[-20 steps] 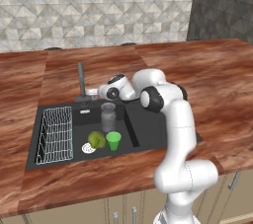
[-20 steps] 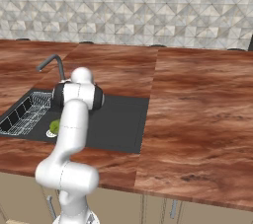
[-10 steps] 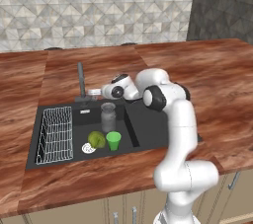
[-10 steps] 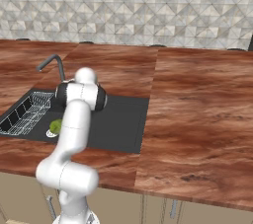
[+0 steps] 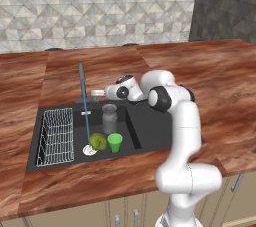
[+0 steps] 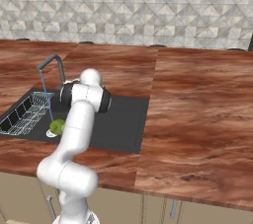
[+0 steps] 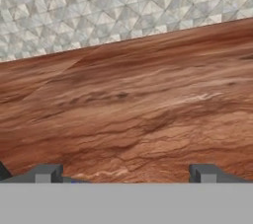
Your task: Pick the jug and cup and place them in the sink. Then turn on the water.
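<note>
- We see the sink (image 5: pixel 150 131) as a dark rectangular basin sunk into the reddish-brown wooden table (image 5: pixel 215 86), toward its left half in the left base view.
- The jug (image 5: pixel 109 118), grey and metallic, stands upright inside the sink, toward its far side and about midway along it.
- The cup (image 5: pixel 115 142), bright green, stands upright in the sink too, nearer to us than the jug and close beside it, not touching it as far as we can tell.
- A yellow-green lumpy fruit (image 5: pixel 98 141) lies just left of the cup, touching it or nearly so, beside the pale round drain (image 5: pixel 88 150).
- A white wire rack (image 5: pixel 56 136) takes up the left end of the sink.
- The dark faucet (image 5: pixel 81 83) rises at the far edge of the sink, left of the jug; in the right base view its gooseneck (image 6: pixel 51 62) curves over the basin.
- The water (image 5: pixel 86 118) runs as a thin, straight light-blue stream from the faucet down to the drain; we see the same stream (image 6: pixel 46 99) in the right base view, landing beside the fruit (image 6: pixel 57 127).
- The pincer (image 5: pixel 98 92) reaches leftward over the far edge of the sink, beside the faucet and above the jug.
- In the hand view its two dark fingertips (image 7: pixel 45 173) stand spread wide apart with nothing between them, facing bare table and the tiled wall (image 7: pixel 99 6) beyond.
</note>
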